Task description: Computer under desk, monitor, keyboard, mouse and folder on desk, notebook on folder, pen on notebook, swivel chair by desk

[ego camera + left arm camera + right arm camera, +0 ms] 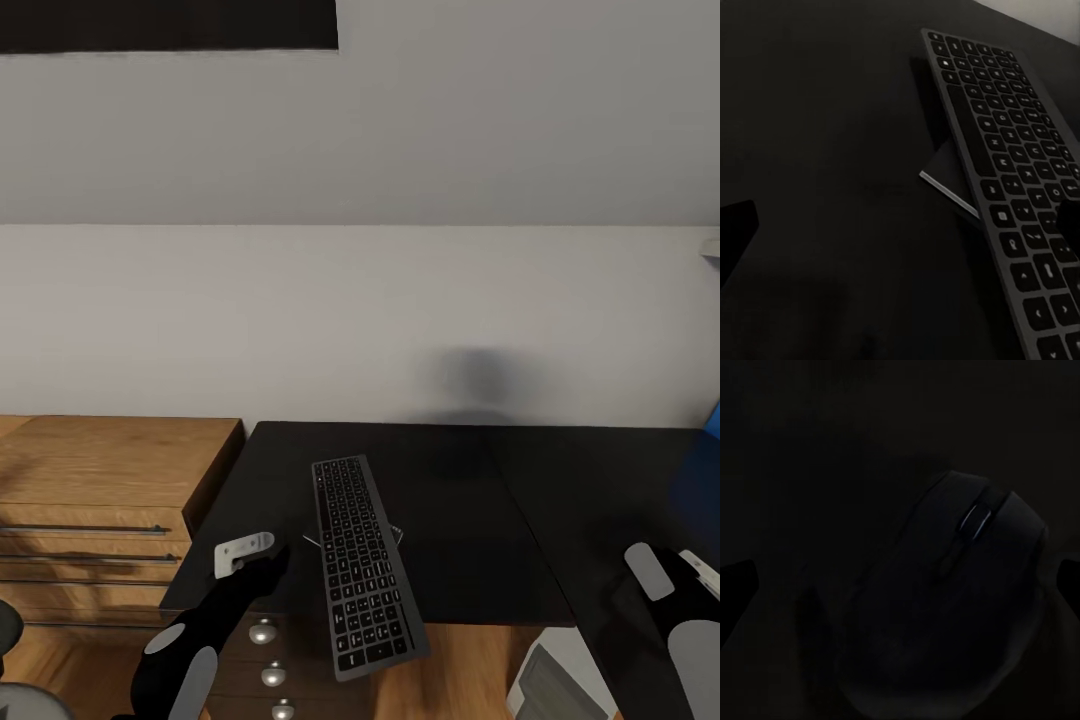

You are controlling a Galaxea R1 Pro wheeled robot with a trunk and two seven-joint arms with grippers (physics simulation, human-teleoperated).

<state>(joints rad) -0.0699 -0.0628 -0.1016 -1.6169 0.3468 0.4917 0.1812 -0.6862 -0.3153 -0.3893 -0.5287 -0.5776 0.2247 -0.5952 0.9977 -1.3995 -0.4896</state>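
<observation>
The keyboard (362, 565) lies lengthwise on the black desk (460, 520), its near end sticking out past the front edge. It rests tilted on the notebook (949, 178), a thin dark slab with a pale edge. My left gripper (900, 232) is open just above the desk beside the keyboard, one finger (1069, 221) over the keys. On the desk's right part the mouse (960, 585) sits between the spread fingers of my open right gripper (900, 577), untouched. In the head view this gripper (672, 572) hides the mouse. The monitor and pen are out of view.
A light wooden cabinet (100, 480) adjoins the desk's left end. Drawer knobs (264, 632) show below the front edge. A silver-grey computer case (555, 685) stands under the desk. A blue patch (713, 420) at the right edge could be folder or panel.
</observation>
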